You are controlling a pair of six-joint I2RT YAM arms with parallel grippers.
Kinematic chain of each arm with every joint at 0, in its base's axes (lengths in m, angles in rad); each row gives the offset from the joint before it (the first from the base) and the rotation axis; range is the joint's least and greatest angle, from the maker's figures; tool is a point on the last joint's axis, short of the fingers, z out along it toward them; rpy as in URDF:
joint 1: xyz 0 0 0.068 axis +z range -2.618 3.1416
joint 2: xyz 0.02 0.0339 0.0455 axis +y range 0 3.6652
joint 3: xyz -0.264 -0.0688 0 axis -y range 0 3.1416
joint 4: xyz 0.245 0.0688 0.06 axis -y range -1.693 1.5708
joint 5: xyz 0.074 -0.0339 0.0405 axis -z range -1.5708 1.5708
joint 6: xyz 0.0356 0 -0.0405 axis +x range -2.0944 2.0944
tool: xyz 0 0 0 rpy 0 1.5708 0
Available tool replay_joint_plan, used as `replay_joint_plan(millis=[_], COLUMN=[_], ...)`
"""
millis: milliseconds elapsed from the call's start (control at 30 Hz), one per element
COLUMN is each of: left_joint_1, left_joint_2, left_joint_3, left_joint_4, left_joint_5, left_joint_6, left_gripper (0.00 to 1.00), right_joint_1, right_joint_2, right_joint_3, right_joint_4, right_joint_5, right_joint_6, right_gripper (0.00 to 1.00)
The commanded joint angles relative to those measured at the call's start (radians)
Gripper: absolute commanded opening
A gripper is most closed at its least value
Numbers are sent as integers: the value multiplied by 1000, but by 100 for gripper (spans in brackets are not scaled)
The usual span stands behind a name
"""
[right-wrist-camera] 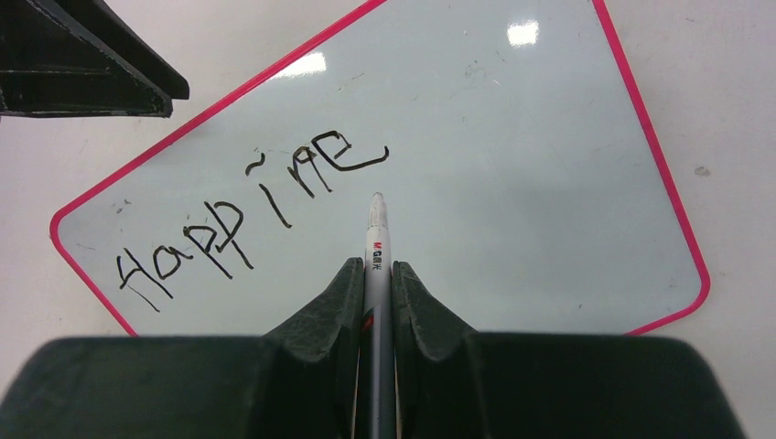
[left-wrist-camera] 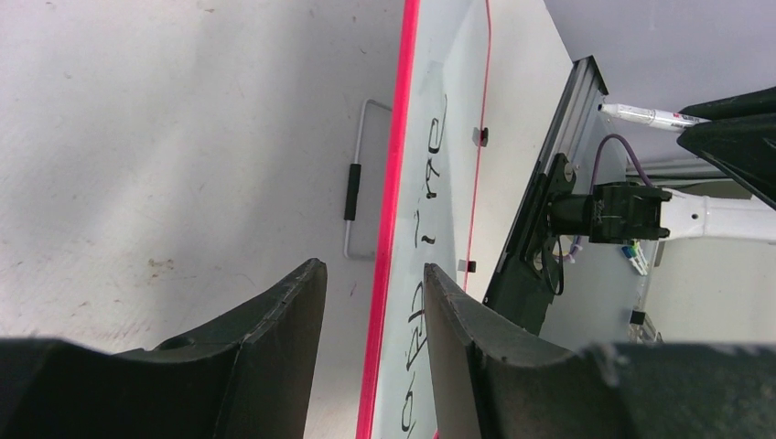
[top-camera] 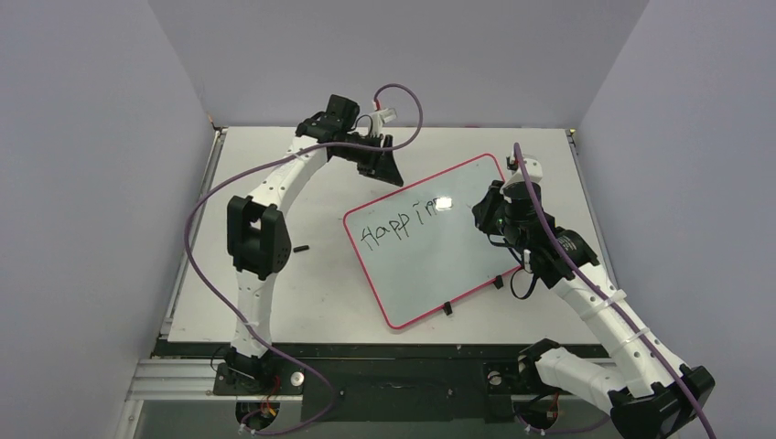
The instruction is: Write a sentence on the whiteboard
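Black fingers of the right gripper (right-wrist-camera: 375,283) pinch a white marker (right-wrist-camera: 377,224), its tip in the air well above the whiteboard (right-wrist-camera: 531,201) and the sentence (right-wrist-camera: 247,210) — it reads roughly "Happine". The left gripper (left-wrist-camera: 372,268) hangs over the whiteboard's red far rim — spread apart, empty. The whiteboard lies askew on the table (top-camera: 274,302).

One whiteboard (top-camera: 439,261) lies on one desk (top-camera: 274,306), bearing one line of lettering (top-camera: 395,229) and two black tabs (top-camera: 447,309). Two tools show, the left tool (left-wrist-camera: 371,306) and the right tool (right-wrist-camera: 377,279), with one marker (right-wrist-camera: 377,224) and one small black bit (top-camera: 300,248).
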Motion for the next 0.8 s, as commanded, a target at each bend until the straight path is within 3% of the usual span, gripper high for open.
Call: replay_joint_plan(millis=[0, 467, 767], left_joint_1=[-17, -51, -70], left_joint_2=[21, 91, 105], left_joint_3=[33, 69, 90], left_joint_4=[-10, -56, -87], left_joint_5=[83, 139, 158], left_joint_6=[49, 87, 124], left_gripper=[41, 37, 9], right_joint_1=[-2, -1, -2], right_joint_2=[-16, 0, 36], right_joint_3=[-6, 6, 7], right_joint_4=[15, 34, 83], right_joint_5=[4, -18, -9], right_joint_6=[-19, -27, -31], right_gripper=[0, 0, 0])
